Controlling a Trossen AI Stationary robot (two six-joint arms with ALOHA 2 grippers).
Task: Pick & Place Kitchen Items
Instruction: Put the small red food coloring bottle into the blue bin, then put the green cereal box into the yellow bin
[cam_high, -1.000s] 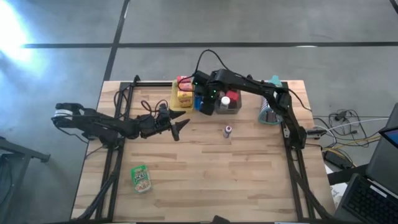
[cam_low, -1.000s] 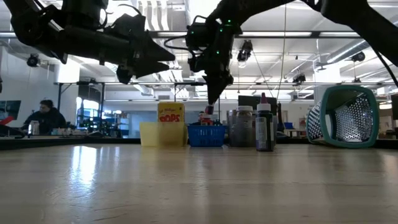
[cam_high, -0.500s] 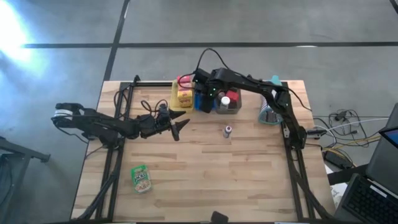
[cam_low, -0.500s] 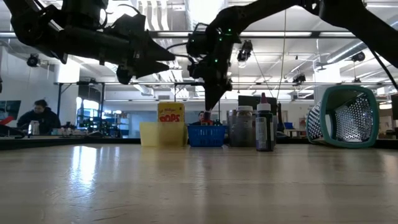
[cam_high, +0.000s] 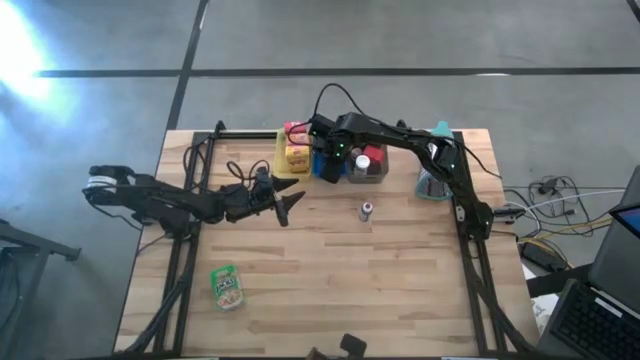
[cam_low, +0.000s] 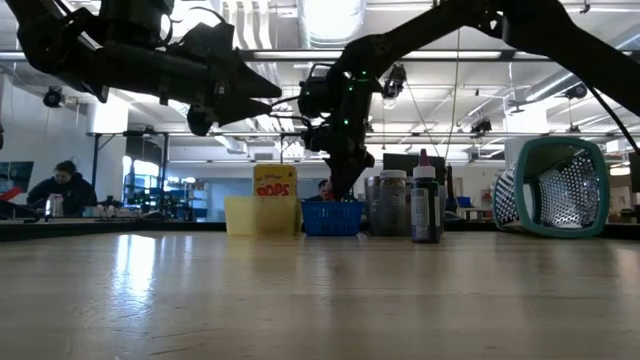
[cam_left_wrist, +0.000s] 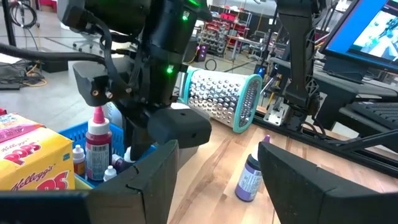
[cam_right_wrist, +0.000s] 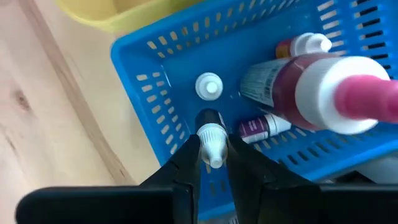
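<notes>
We are looking down on a pale wooden plank worktop (cam_high: 330, 290) whose front half is lying largely open, with only a small green snack pouch (cam_high: 228, 286) near the front left and a little purple-labelled vial (cam_high: 366, 211) standing alone around the middle. All the crowding is along the far edge: a yellow plastic tray (cam_high: 283, 166) carrying a yellow cereal box (cam_high: 296, 157), a blue slotted plastic basket (cam_right_wrist: 155, 93) beside it, a grey tray (cam_high: 368, 174) of dark jars and bottles, and a teal-rimmed white mesh basket (cam_high: 432, 180) tipped on its side near the far right corner.

The right gripper (cam_right_wrist: 212, 155) is hanging directly over the blue basket, reaching in from the right side along the far edge. Its fingers (cam_right_wrist: 186, 158) are pinching a tiny white-capped vial (cam_right_wrist: 211, 138) between them, closed on it, with the vial pointing down into the basket's near corner, close to the slotted wall. Inside the basket we are seeing a larger bottle with a pink nozzle and white cap (cam_right_wrist: 323, 93) standing upright in it, another small white cap (cam_right_wrist: 209, 86) just beyond the held vial, and a purple-labelled vial (cam_right_wrist: 261, 126) beside it.

The left gripper (cam_high: 291, 203) is hovering over the left-centre of the worktop, well apart from the trays, with its fingers (cam_left_wrist: 149, 180) standing apart and nothing between them. From its wrist we are seeing the purple-labelled vial ahead on bare wood.
</notes>
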